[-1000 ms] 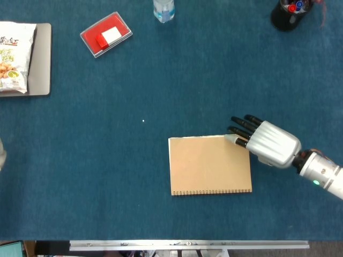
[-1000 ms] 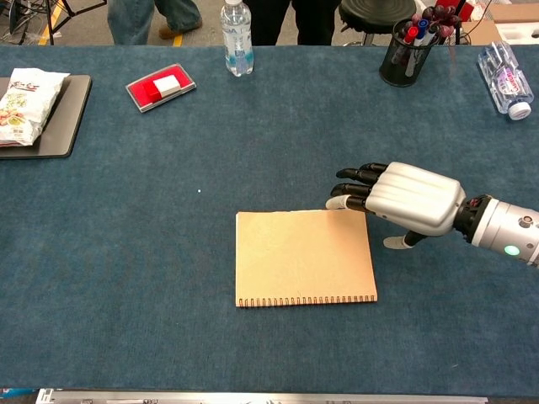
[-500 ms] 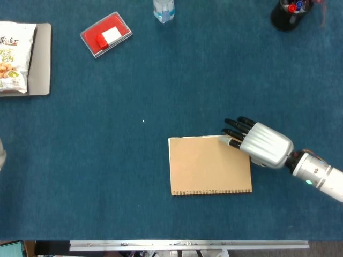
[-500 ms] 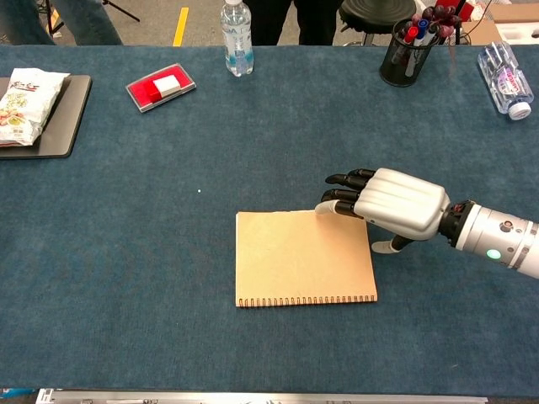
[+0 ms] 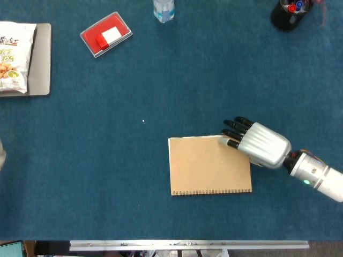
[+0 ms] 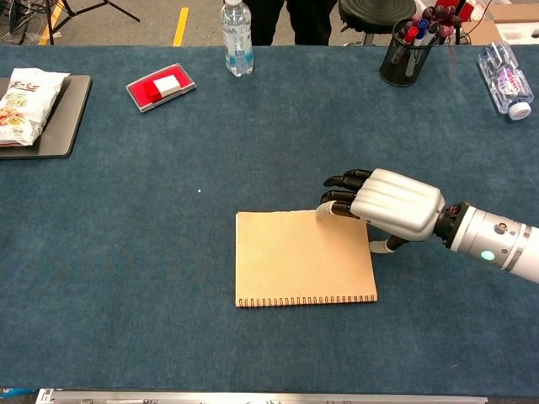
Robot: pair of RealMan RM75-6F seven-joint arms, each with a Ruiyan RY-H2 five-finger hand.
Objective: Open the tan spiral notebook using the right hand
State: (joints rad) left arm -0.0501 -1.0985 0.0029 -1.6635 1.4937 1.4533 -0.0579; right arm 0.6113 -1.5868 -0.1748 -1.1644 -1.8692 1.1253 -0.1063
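A tan notebook [image 5: 210, 166] lies shut on the blue table [image 5: 161, 80], its spiral along the near edge. The right hand [image 5: 257, 143] rests over its far right corner, dark fingers [image 5: 233, 128] curled at the edge. Farther off sit a red box [image 5: 106, 34], a snack bag [image 5: 12, 57] on a grey tray [image 5: 42, 59], a bottle [image 5: 164, 9] and a pen cup [image 5: 288, 13].

The right hand [image 6: 394, 204] covers the tan spiral notebook's [image 6: 303, 257] 1 o'clock corner, so contact between fingertips and cover cannot be told, while the frame's top edge cuts off the water bottle [image 5: 163, 9] at 12 o'clock.
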